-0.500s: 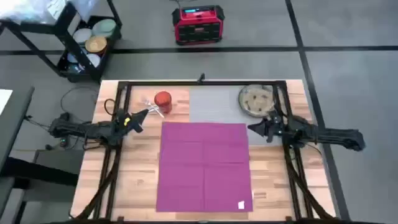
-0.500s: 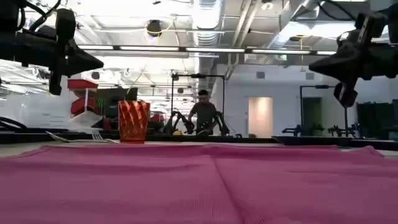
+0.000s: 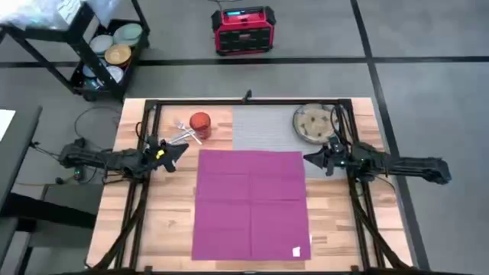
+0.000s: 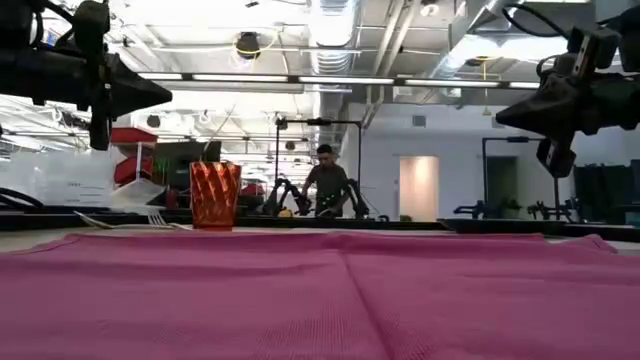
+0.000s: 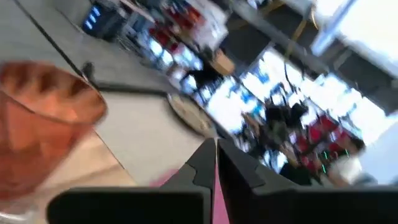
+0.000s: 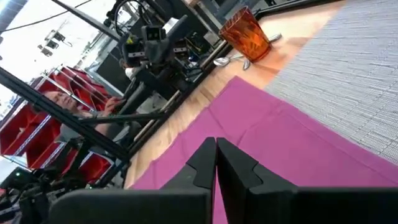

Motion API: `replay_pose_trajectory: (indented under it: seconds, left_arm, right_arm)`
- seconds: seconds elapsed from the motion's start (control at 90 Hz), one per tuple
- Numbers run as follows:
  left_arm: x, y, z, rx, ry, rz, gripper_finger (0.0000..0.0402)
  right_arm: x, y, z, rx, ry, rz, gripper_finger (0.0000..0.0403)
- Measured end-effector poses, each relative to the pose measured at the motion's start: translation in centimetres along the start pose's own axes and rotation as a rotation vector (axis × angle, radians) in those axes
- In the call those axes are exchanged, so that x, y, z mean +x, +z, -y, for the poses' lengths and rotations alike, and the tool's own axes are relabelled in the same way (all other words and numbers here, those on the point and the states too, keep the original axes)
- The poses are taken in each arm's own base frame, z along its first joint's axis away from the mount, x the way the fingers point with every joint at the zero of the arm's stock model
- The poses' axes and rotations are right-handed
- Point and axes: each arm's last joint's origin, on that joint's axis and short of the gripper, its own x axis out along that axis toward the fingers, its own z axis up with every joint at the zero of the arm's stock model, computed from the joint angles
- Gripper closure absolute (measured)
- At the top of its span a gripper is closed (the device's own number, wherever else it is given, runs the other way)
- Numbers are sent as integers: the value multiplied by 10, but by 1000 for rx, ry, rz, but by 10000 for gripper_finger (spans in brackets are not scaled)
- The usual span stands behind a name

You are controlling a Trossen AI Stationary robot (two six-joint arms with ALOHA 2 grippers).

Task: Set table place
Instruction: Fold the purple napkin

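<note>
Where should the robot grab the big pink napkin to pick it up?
Probably at a corner. The napkin lies spread flat, partly over the grey mat, so its middle gives nothing to pinch. Its upper right corner sits nearest the right gripper, which hovers there with fingers shut; coming down from above and pinching that edge looks easiest.

Both arms are dark, nearly black, built of slim straight links joined by thicker rounded joint housings. The left end effector (image 3: 182, 145) carries a small yellow marking just behind its fingers, and thin black cables loop near that arm's base. The right end effector (image 3: 309, 158) is plain black. In each wrist view the fingers (image 6: 202, 163) are matte black, wedge-shaped, tapering to a point above a flat rectangular block.
</note>
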Motion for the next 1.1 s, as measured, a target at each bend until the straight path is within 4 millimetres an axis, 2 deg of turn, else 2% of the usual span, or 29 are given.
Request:
replay_pose_trajectory:
  seconds: [0.2,0.344,0.433,0.544,0.711,0.911,1.1]
  left_arm:
    - [-1,-16,-9,42,165,-355,401]
    - [2,-20,-7,48,144,-421,401]
    - [2,-15,-2,40,125,-419,401]
    - [1,15,23,51,25,-347,402]
    - [-6,74,67,192,-56,-247,402]
    - [-1,140,126,411,-53,-243,401]
    - [16,191,175,641,63,-395,401]
  right_arm:
    - [0,0,0,3,0,-1,403]
    - [0,1,0,15,-12,16,403]
    - [0,2,-1,48,-12,42,403]
    - [-2,9,-7,84,9,69,403]
    - [-11,38,-36,51,52,98,403]
    - [-18,92,-89,-99,-4,41,403]
    - [-10,147,-146,-252,-114,-124,403]
